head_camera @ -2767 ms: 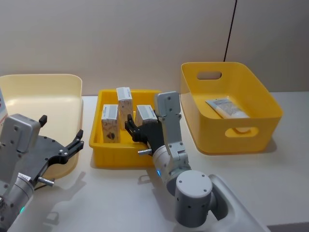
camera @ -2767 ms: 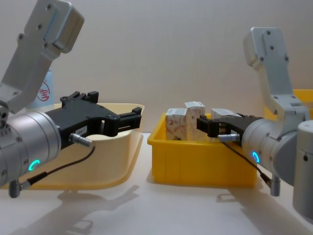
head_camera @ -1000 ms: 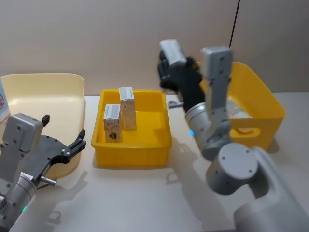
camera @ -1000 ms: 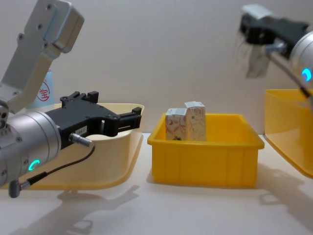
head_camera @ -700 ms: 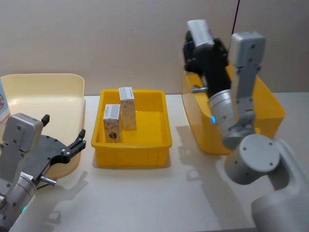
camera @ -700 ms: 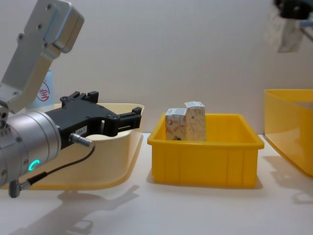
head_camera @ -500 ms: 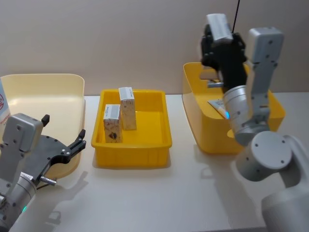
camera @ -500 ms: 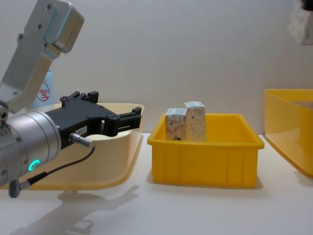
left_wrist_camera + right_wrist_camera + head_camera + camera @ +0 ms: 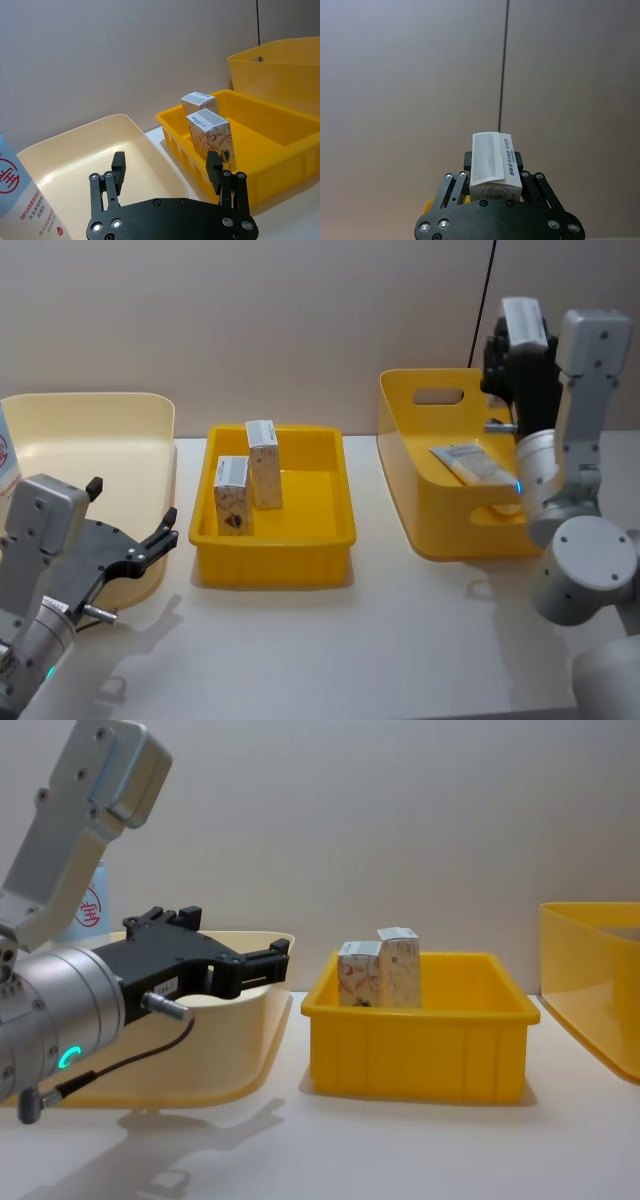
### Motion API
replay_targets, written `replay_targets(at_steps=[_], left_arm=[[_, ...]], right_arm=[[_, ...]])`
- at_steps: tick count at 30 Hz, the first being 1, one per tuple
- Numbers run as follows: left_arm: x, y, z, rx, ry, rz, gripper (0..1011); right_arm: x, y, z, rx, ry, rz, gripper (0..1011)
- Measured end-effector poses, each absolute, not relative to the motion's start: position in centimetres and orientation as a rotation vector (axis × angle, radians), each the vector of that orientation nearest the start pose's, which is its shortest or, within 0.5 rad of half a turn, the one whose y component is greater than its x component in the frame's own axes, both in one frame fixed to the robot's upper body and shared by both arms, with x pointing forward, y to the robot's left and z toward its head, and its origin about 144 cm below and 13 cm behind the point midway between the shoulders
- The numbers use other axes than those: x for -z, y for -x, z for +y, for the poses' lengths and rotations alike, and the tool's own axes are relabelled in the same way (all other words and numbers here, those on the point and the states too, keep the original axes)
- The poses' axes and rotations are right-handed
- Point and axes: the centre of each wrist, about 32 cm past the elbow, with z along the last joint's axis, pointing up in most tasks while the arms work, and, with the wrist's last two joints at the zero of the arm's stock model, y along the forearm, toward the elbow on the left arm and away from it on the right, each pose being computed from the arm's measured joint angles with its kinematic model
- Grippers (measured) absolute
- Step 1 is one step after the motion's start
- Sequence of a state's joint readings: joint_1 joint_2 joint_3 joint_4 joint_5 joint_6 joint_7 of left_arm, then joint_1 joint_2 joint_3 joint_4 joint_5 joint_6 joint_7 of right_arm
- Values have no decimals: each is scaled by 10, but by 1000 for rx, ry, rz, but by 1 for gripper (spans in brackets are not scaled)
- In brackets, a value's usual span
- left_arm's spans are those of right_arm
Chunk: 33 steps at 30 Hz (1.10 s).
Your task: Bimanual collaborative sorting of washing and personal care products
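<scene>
Right gripper (image 9: 522, 335): raised above the deep yellow bin (image 9: 425, 510), clamped on a white carton (image 9: 494, 163).
Left gripper (image 9: 167, 172): fingers spread, holding nothing, at the cream tub (image 9: 90, 155).
Cartons (image 9: 248, 475): two upright, side by side in the shallow yellow tray (image 9: 310, 550).
Flat packet (image 9: 470, 462): lying in the deep bin, print hard to read.
Blue tube (image 9: 22, 195): inside the cream tub.
</scene>
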State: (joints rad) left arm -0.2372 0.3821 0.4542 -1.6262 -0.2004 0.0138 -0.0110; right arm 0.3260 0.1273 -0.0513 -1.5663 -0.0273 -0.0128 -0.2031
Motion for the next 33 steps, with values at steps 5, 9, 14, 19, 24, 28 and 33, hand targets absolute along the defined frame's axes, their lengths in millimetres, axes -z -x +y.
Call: replay_targets(at_steps=[5,9,14,19,24,28,33], left_arm=[[-1204,-492,198,-1124,-61,-268,1003],[-1204,-492,198,-1124,-61,-268,1003],[-1204,-492,198,-1124,-61,-268,1003],[-1204,-492,198,-1124,-61,-268,1003],[-1204,-492,198,-1124,-61,-268,1003],[-1204,-492,198,-1124,-61,-268,1003],[-1204,-492,198,-1124,-61,-268,1003]], right_arm=[[-1257,-538,-253,1772,-122,-343,409],[-1250,-540,-256,1810,-61,-295,408],[-1244,-545,-256,1834,-2,-248,408],[-1237,-551,-254,1846,49,-206,408],[-1233,-555,-252,1846,77,-183,409],[-1230,-558,-250,1846,94,-169,444],[-1228,-561,-248,1845,110,-159,583]])
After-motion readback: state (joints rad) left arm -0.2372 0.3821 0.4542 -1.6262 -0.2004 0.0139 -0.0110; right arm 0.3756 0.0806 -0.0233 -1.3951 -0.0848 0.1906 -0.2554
